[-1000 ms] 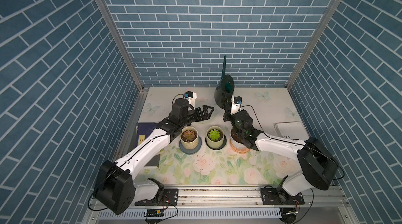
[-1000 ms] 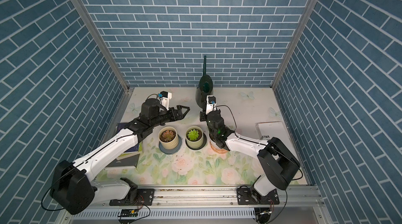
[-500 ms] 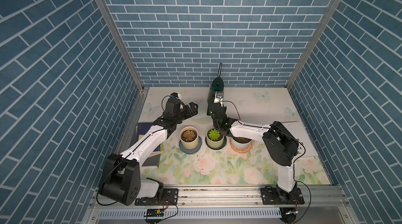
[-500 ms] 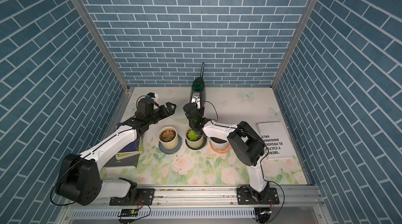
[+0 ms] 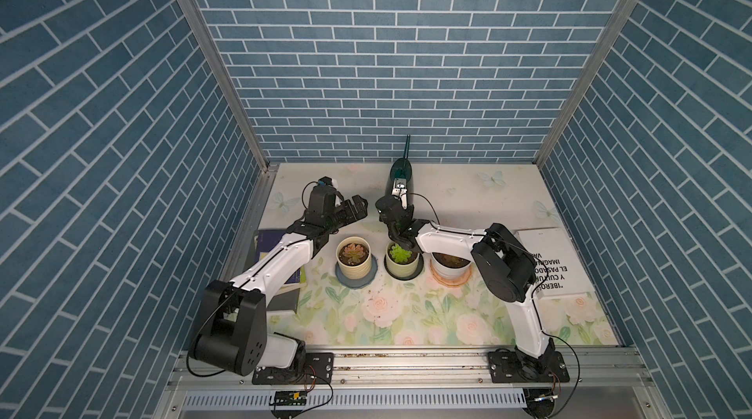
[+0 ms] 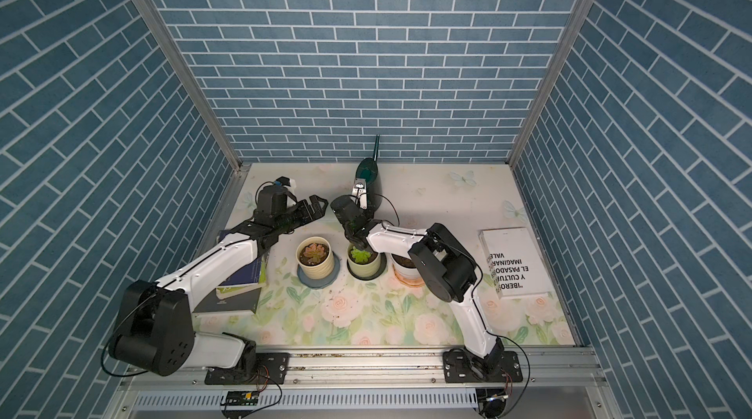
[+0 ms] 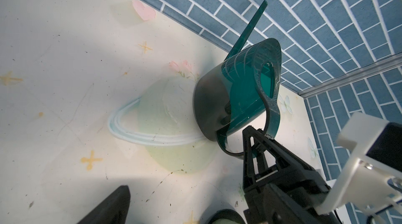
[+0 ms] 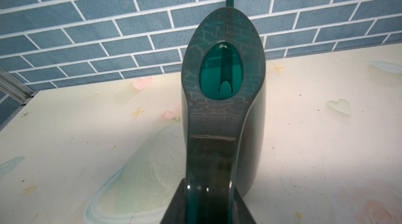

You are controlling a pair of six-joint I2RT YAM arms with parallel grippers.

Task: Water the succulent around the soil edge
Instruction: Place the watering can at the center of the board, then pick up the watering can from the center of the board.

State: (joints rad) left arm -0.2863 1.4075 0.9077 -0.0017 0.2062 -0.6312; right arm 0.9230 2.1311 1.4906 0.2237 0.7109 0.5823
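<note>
A see-through teal plastic watering can (image 8: pixel 221 107), teardrop-shaped on top with a thin straight spout, stands upright at the back of the tabletop (image 5: pixel 386 315), close to the wall. The right fingers (image 8: pixel 176 209) clasp its curved strap handle. The left fingers (image 5: pixel 358 209) are spread apart and empty, near the can. In front, three round pots stand in a row: a pink succulent (image 5: pixel 353 252) in a cream pot on a grey saucer, a green succulent (image 5: pixel 399 253), and a white pot (image 5: pixel 447 279) of bare soil on an orange saucer. The tabletop is glossy, printed with pale roses, and blue brick-pattern walls (image 5: pixel 386 51) enclose it.
</note>
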